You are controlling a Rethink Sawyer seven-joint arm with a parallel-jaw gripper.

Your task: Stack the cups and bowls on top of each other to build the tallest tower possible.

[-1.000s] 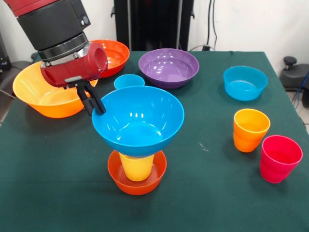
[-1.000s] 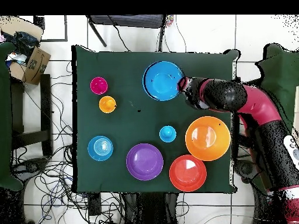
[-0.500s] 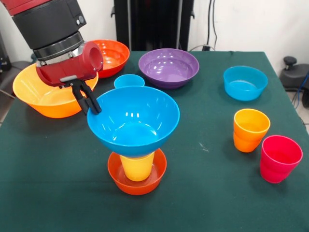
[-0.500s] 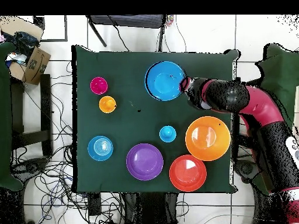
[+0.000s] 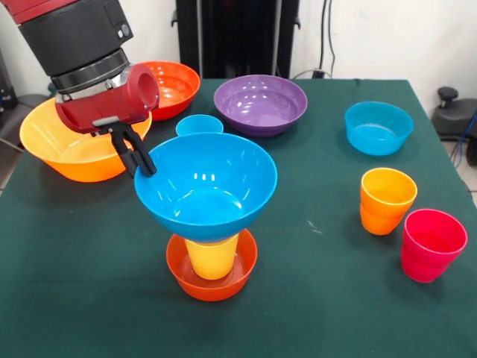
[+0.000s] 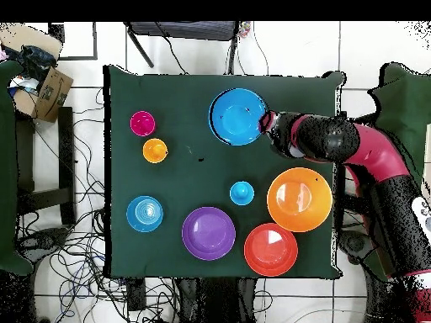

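Note:
The tower stands at the table's front middle: a small red-orange bowl [image 5: 186,280] holds a yellow cup [image 5: 212,257], and a large blue bowl [image 5: 205,186] [image 6: 237,116] sits on that cup's mouth. My gripper [image 5: 139,160] [image 6: 266,123] is shut on the blue bowl's left rim. Loose pieces are a blue cup [image 5: 199,125] [image 6: 242,193], an orange cup [image 5: 386,200] [image 6: 155,150] and a pinkish red cup [image 5: 432,244] [image 6: 142,124].
A large light orange bowl [image 5: 67,145] [image 6: 299,199] lies right behind my arm, with a red-orange bowl [image 5: 175,86] [image 6: 270,249] beyond it. A purple bowl [image 5: 260,103] [image 6: 209,233] and a small teal-blue bowl [image 5: 378,127] [image 6: 145,214] stand farther off.
Over the last second my gripper carried the blue bowl's rim a little to the left in the front view, on top of the yellow cup. Nothing has moved in the last half second.

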